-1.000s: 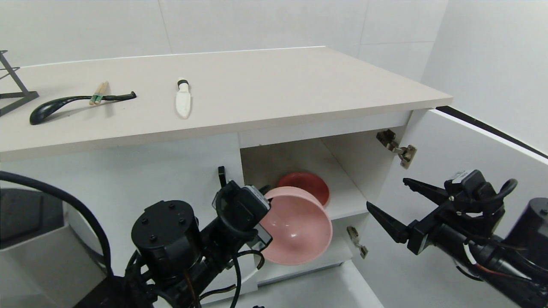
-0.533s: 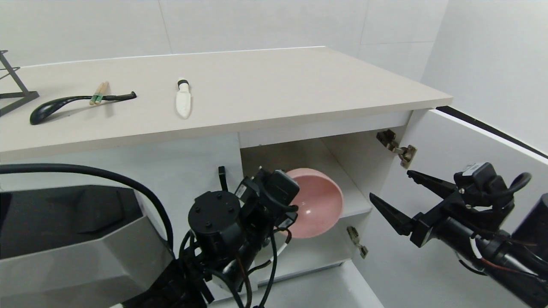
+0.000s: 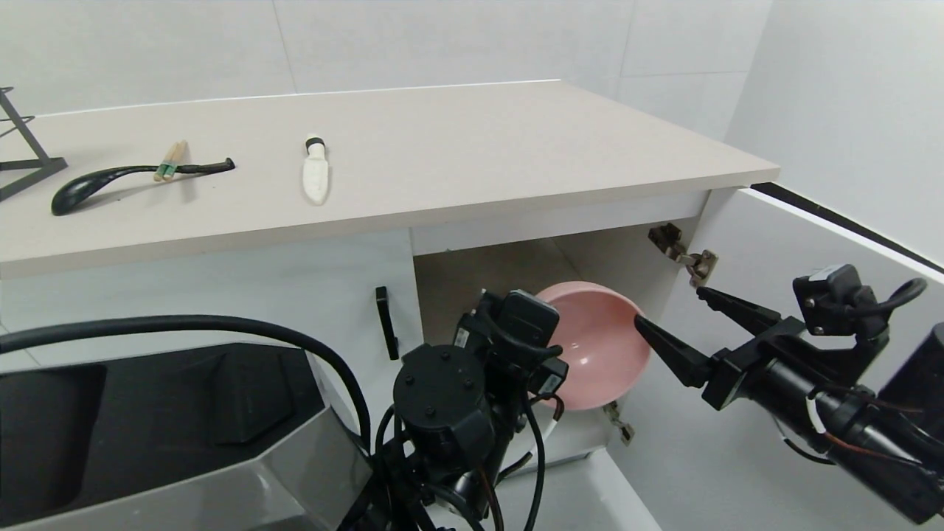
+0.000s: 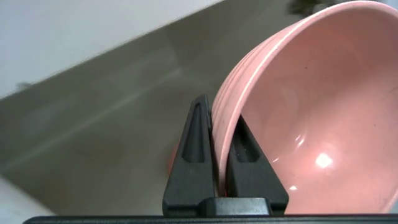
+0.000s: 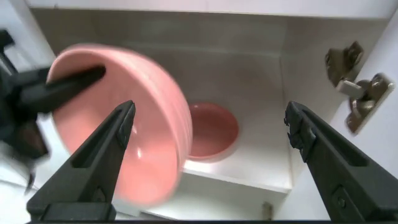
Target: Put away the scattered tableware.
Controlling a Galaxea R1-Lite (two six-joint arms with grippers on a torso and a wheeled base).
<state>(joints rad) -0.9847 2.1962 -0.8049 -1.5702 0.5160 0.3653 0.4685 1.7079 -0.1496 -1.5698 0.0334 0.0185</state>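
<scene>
My left gripper is shut on the rim of a pink bowl, holding it tilted in the open cabinet's mouth above the shelf. Both fingers clamp the rim of the pink bowl, one on each side. A red bowl sits on that shelf behind the pink bowl. To the right of the bowl, my right gripper stands open and holds nothing. On the countertop lie a black ladle, chopsticks and a white knife.
The cabinet door stands open at the right, with hinges on the side wall. The closed left door has a black handle. A dark rack stands at the counter's far left.
The left arm has carried the pink bowl to the right, in front of the shelf, covering the red bowl in the head view. The right gripper rose slightly, still open.
</scene>
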